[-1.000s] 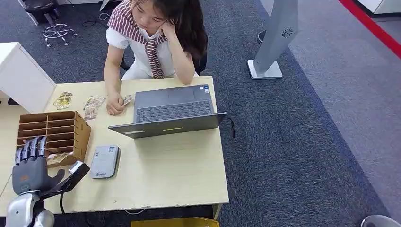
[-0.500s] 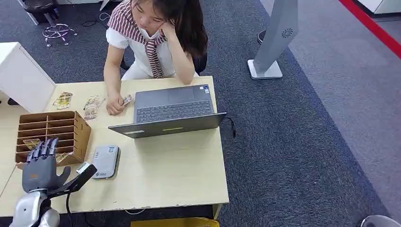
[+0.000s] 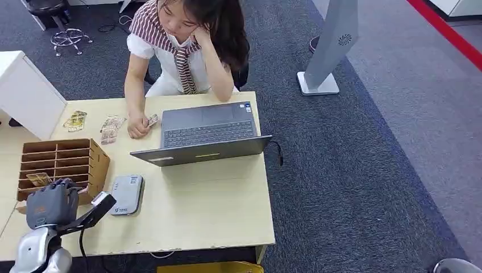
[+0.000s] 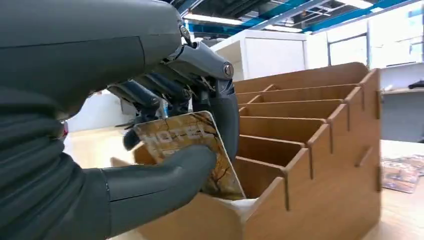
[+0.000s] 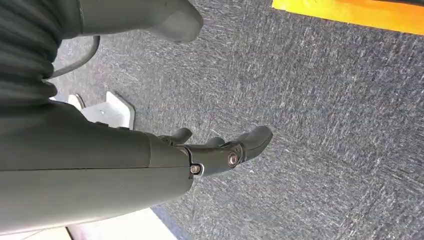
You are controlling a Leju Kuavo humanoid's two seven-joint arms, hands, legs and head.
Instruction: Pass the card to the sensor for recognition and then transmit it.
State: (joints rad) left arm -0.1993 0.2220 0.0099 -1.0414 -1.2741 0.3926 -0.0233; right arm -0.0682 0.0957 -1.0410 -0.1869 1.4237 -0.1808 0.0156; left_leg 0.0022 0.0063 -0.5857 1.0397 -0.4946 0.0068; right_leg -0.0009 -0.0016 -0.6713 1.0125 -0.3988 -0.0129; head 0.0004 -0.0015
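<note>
My left hand [image 3: 51, 205] sits at the near end of the wooden card holder [image 3: 98, 158], fingers curled in. In the left wrist view the thumb and fingers [image 4: 150, 97] pinch a picture card [image 4: 186, 145] that stands in the holder's [image 4: 310, 125] nearest slot. The grey card sensor [image 3: 126, 194] lies flat on the table just right of the holder, a short way from my hand. My right hand [image 5: 220, 152] hangs over dark carpet, fingers apart and holding nothing.
A person sits behind the table with one hand [image 3: 138, 128] resting by an open laptop [image 3: 204, 133]. Loose cards [image 3: 75, 120] lie at the back left, near a white box [image 3: 25, 94]. Another card [image 3: 38, 179] sits in a holder slot.
My left hand moved right along the holder's near slot, and its outstretched fingers curled in and took hold of the card. The person and the sensor stayed put.
</note>
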